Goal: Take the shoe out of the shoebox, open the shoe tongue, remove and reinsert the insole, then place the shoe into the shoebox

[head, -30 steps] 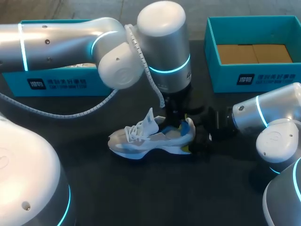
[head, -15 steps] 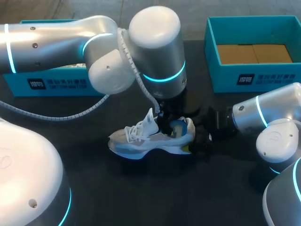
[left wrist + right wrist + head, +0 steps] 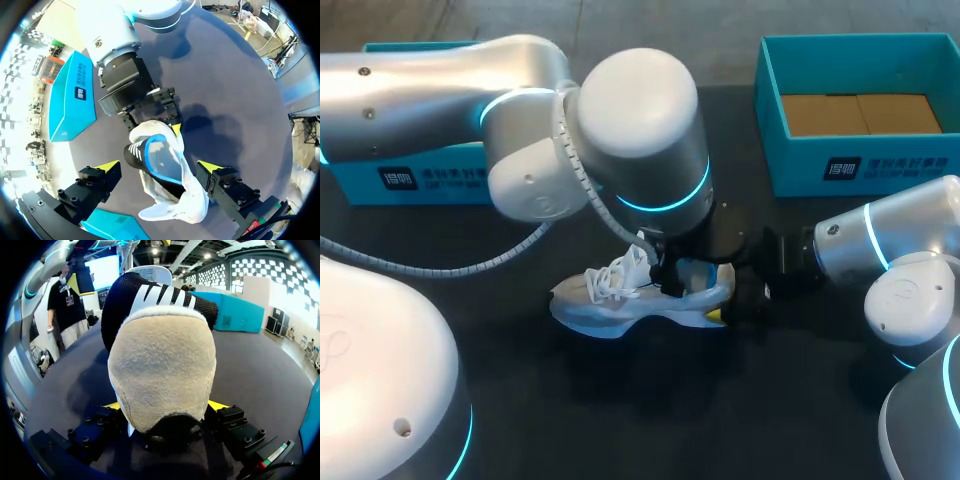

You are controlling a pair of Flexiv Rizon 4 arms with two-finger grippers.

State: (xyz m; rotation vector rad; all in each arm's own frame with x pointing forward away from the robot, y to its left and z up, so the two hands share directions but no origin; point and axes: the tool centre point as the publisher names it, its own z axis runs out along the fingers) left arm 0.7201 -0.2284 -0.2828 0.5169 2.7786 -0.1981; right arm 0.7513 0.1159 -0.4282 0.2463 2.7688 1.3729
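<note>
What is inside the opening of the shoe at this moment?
In the left wrist view, the opening of the shoe shows a pale surface with a blue edge, probably the insole; nothing else lies there. The toe end is covered by the white tongue.

Dark table, one shoe, two teal boxes

The black table (image 3: 650,420) carries a white and blue shoe (image 3: 610,300) near its middle, lying on its sole with the toe toward 9 o'clock and the heel toward 3 o'clock. An open teal shoebox (image 3: 800,165) with a brown cardboard floor stands at 1 o'clock. A second teal box (image 3: 440,180) stands at 10 o'clock, well apart from the shoe.
</note>
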